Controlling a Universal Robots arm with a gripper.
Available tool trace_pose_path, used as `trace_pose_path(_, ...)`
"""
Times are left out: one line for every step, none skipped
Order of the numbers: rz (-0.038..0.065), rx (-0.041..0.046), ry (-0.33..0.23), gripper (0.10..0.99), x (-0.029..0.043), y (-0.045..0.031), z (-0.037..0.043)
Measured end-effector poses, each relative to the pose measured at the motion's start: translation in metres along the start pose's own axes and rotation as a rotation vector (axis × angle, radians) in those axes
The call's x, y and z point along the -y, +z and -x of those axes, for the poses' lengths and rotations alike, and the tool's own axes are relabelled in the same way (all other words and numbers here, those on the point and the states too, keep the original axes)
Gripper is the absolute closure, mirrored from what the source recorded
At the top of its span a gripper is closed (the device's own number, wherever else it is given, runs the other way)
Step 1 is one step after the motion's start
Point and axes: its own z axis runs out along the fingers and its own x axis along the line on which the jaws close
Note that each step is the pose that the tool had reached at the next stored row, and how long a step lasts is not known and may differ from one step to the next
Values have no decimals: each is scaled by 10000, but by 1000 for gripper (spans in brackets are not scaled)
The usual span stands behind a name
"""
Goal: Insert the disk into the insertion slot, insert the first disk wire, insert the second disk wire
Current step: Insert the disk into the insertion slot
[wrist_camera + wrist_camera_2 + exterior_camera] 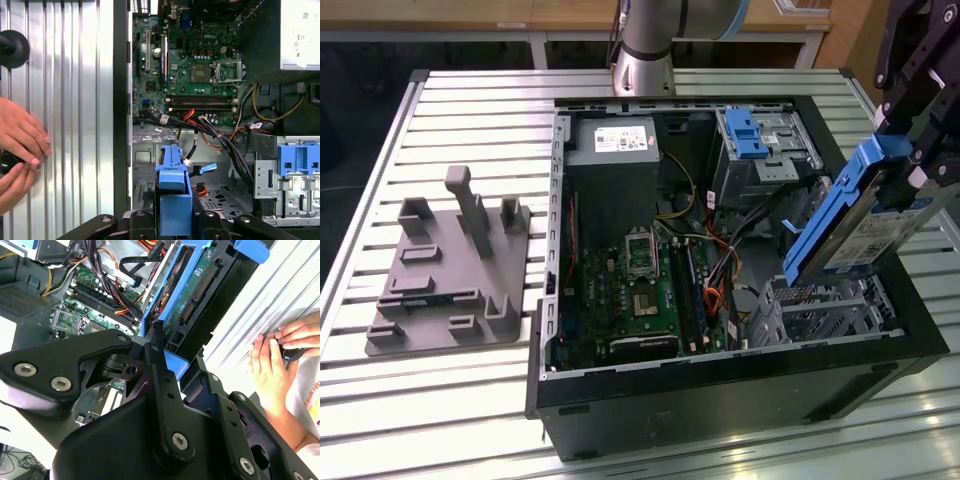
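Open case [720, 405] on a slatted table [470, 100]. The gripper [915, 178] is clamped on the upper end of the disk [862, 238]. The disk hangs tilted above the case's corner on the exterior view's right. Its lower end is just over the slot [810, 305] and not yet seated; whether the two touch cannot be told. The slot occupies that same corner of the case. The taller bay [760, 140] with a blue latch stands next to it, toward the arm's base [645, 45] behind the case. The motherboard [640, 290] lines the case's floor, and the power supply [620, 140] sits at the end nearest the base. In the first wrist view, wires [217, 132] cross the case between motherboard and slot. Outside the case, on the exterior view's left, lies a grey fixture [450, 270]. A person's hands [20, 145] rest on the table beside the case's wall.
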Motion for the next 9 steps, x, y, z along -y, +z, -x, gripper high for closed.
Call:
trace_pose_path(0, 0, 0, 722, 0, 4, 0)
trace_pose_path(0, 0, 0, 722, 0, 8, 0)
trace_pose_path(0, 0, 0, 722, 0, 12, 0)
trace_pose_path(0, 0, -1, 722, 0, 17, -1)
trace_pose_path(0, 0, 0, 722, 0, 22, -1)
trace_pose_path(0, 0, 0, 722, 0, 26, -1)
trace_pose_path(0, 0, 0, 722, 0, 31, -1)
trace_pose_path(0, 1, 0, 722, 0, 36, -2)
trace_pose_path(0, 0, 0, 722, 1, 40, -2)
